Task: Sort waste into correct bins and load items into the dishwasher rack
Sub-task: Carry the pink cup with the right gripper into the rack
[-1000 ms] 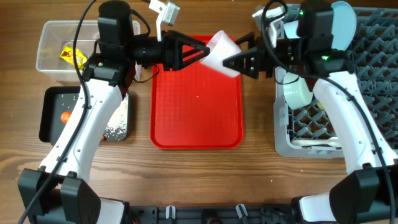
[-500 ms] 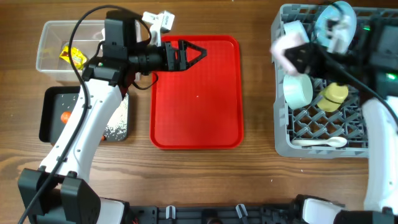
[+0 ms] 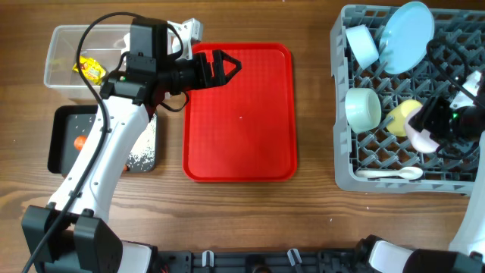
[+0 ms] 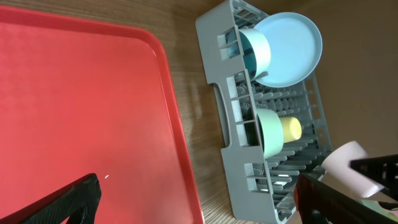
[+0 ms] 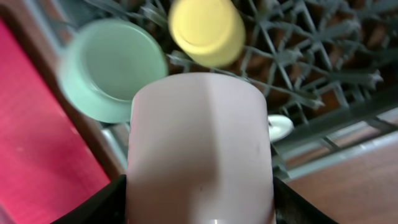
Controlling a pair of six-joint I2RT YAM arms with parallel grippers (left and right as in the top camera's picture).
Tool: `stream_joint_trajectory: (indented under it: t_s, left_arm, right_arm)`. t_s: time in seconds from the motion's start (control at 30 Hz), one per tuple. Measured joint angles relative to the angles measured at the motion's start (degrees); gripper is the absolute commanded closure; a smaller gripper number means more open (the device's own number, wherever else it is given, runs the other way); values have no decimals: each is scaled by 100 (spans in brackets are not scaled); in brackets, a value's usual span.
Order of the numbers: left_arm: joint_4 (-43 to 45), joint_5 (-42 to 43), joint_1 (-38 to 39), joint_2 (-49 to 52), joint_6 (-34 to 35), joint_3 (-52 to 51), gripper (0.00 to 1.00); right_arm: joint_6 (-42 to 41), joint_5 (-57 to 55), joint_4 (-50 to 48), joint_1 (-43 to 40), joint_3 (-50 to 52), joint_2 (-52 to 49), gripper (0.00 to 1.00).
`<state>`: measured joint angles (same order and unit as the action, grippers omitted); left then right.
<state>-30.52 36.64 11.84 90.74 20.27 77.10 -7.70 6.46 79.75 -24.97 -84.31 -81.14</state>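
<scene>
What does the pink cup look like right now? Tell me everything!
The pink cup is pale pink, smooth and plain, and looks like plastic. No handle shows. The right gripper is shut on it, with a dark jaw pressing on each side. It is held over the grey dishwasher rack, close to the yellow cup and a pale green bowl. Only its outside shows, so what is inside stays hidden. It does not touch the rack.
</scene>
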Motion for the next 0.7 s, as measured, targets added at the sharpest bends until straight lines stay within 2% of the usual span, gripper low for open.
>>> stream_joint_trajectory:
  t_s: [0.43, 0.7]
  left_arm:
    - [0, -39, 0, 0, 0, 0, 0]
    - [0, -39, 0, 0, 0, 0, 0]
  right_arm:
    - [-109, -695, 125, -11, -7, -1128, 44]
    - [-109, -697, -33, -85, -7, -1274, 45]
